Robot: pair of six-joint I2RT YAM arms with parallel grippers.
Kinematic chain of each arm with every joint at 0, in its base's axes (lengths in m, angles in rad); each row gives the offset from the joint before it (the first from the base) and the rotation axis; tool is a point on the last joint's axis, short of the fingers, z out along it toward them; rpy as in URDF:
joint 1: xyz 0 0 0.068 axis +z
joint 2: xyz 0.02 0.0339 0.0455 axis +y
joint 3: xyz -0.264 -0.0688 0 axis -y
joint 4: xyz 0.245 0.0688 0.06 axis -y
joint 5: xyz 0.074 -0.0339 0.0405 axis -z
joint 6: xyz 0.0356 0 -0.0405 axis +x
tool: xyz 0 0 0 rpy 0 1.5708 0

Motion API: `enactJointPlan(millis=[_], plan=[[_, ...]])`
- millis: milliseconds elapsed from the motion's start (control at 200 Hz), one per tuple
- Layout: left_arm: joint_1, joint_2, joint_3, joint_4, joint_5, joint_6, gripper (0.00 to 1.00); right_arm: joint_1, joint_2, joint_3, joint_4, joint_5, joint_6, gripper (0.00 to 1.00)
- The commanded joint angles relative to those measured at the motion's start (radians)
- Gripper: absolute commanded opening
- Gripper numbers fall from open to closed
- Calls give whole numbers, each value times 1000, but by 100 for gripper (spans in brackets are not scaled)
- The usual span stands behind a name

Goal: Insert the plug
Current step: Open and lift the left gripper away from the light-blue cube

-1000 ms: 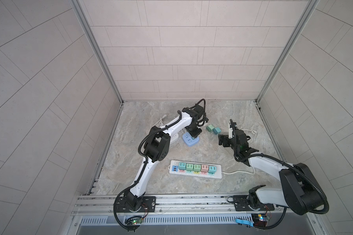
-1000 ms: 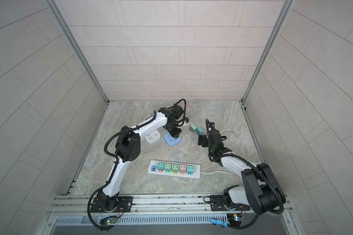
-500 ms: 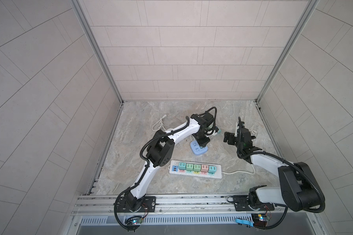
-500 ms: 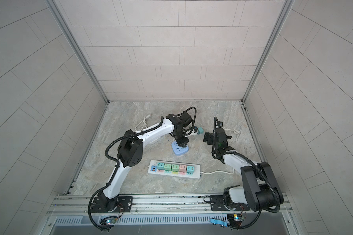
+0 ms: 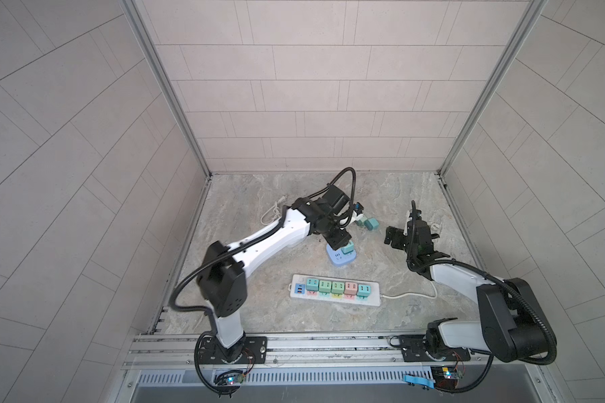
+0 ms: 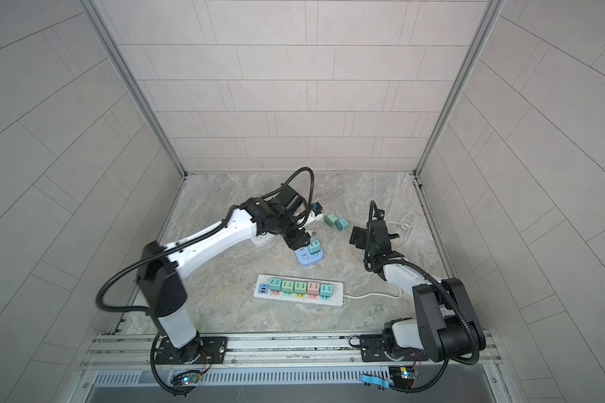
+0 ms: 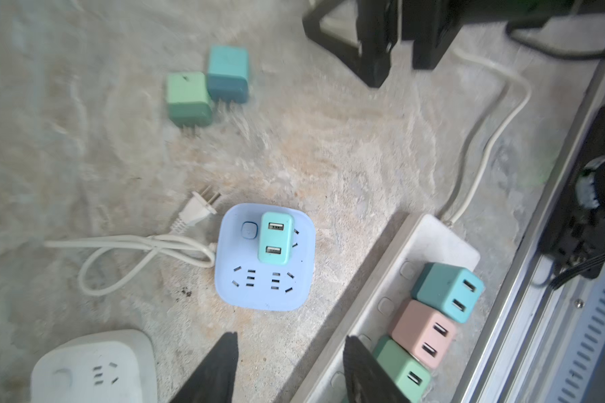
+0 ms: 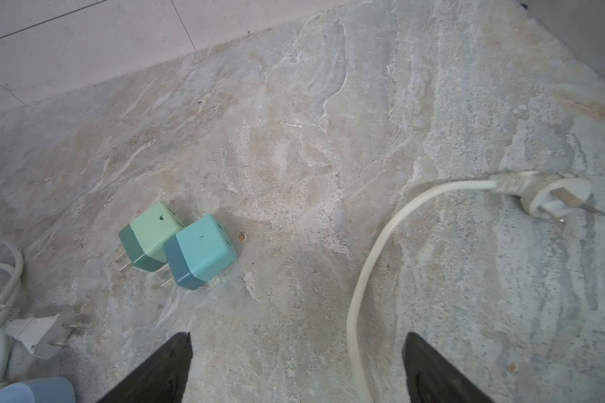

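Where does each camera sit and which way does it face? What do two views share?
Both top views: high above the base rail, looking down at the table; left arm and right arm show whole.
Left wrist: on left arm, facing blue socket; left tool shows.
Right wrist: on right arm, facing loose teal charger; right tool shows.
Shared: both wrist views show that charger.

No readable text — anywhere.

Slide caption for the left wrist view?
Left gripper open and empty; teal USB charger plugged into the blue socket hub.
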Motion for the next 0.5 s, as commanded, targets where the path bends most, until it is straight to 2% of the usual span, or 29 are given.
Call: enactJointPlan(millis=[0, 65, 185, 250, 380, 495], plan=[[1, -200, -264, 156, -117, -100, 57, -4, 12, 29, -18, 10, 20, 94], [6, -357, -462, 268, -216, -153, 59, -4, 26, 46, -33, 6, 19, 92], [25, -625, -836, 592, -410, -217, 76, -2, 49, 68, -52, -2, 16, 90], [36, -753, -988, 698, -459, -236, 77, -3, 53, 74, -60, -4, 19, 89], [44, -978, -1208, 819, -511, -266, 80, -2, 64, 98, -96, -15, 20, 89], [45, -1111, -1281, 835, -538, -286, 83, -1, 77, 154, -166, -20, 31, 89]])
